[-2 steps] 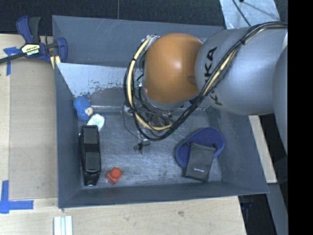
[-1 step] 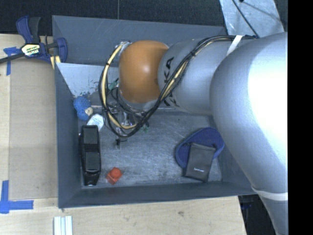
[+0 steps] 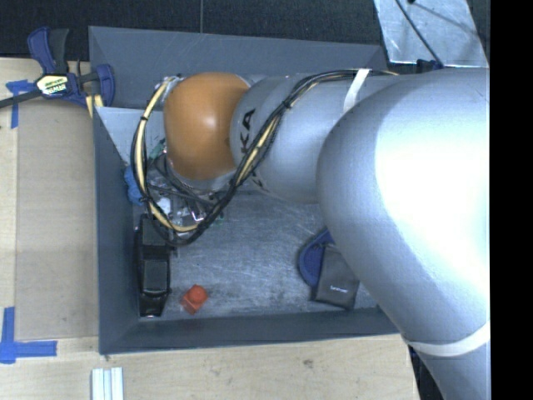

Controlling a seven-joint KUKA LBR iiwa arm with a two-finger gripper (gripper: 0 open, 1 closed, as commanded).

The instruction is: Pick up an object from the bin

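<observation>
By the bin's (image 3: 115,248) left wall, the hand (image 3: 154,275), grip unreadable; just right of it, a small red block (image 3: 193,298)

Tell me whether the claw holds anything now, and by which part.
Cannot be told. The claw is low in the bin's left corner; a small red block lies beside it, apart, not held.

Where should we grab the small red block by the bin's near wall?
Probably from straight above the red block, closing across its left and right faces. It is small, blocky and lies alone on bare floor; the wall runs close below it in view, so closing along that wall seems safer.
</observation>
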